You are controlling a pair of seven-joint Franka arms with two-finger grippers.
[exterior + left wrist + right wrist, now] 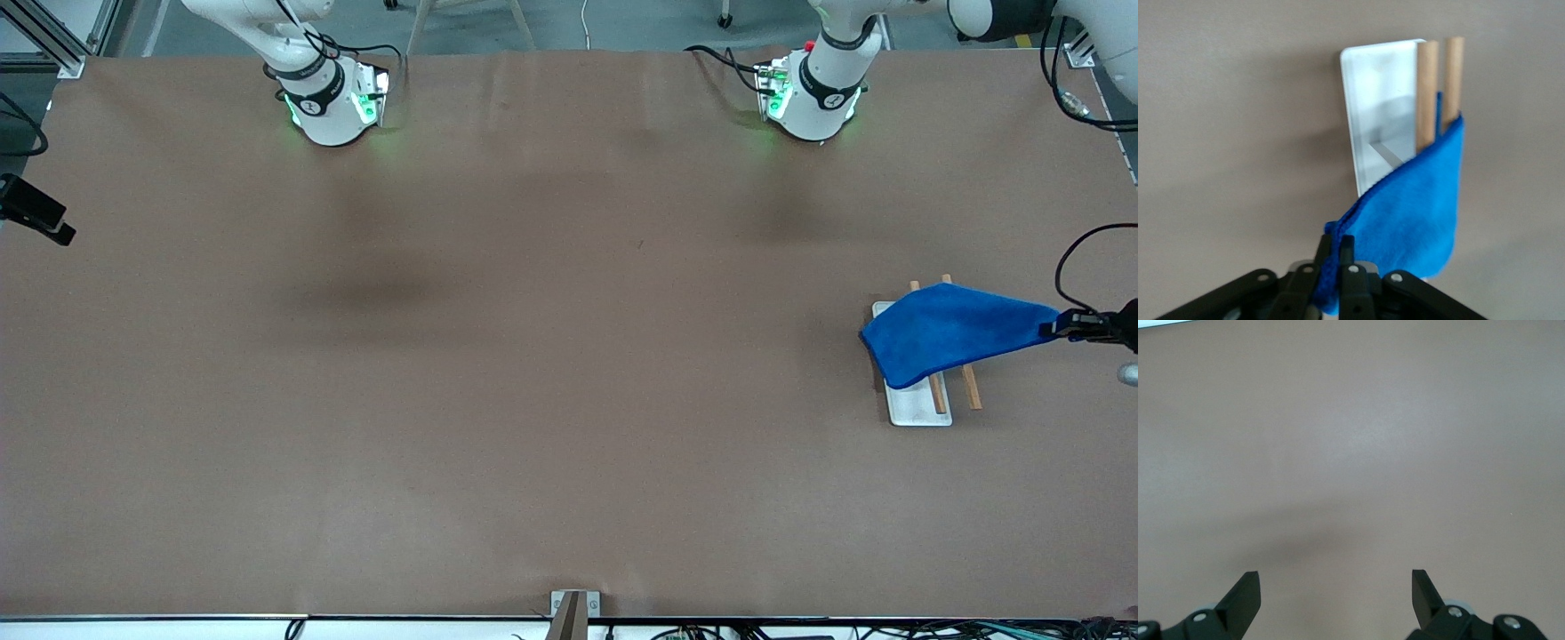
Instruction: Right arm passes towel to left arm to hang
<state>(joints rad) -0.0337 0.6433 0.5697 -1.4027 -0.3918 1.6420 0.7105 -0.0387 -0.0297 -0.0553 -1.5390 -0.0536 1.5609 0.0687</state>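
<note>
Brown paper-covered table (498,373), nothing on it toward the right arm's end. I'm idling the right arm; in the front view its base and gripper are showing. The right gripper (1336,590) is hanging over bare table in its wrist view, fingers spread wide, holding nothing. So I'm reading the handover as done and this as the hanging step.

Moving across to the left arm's end: the white rack (916,404) is lying on the table with two wooden rods (969,387) running along it. The towel (956,333), bright blue, is draping over the rods and covering the part of the rack farther from the front camera, one corner stretching out toward the table edge. I'm pinching that corner with the left gripper (1335,257); in the left wrist view the fingers are pressing together on a bunched bit of cloth.

The left arm is coming in well above the table from the edge of the front view, pointing mostly down, wrist camera looking along the rack.

Next move, my judgement: I'm needing to open the fingers cleanly and back off without dragging the cloth off the rods. Whether the drape is balanced enough, can't tell.
</note>
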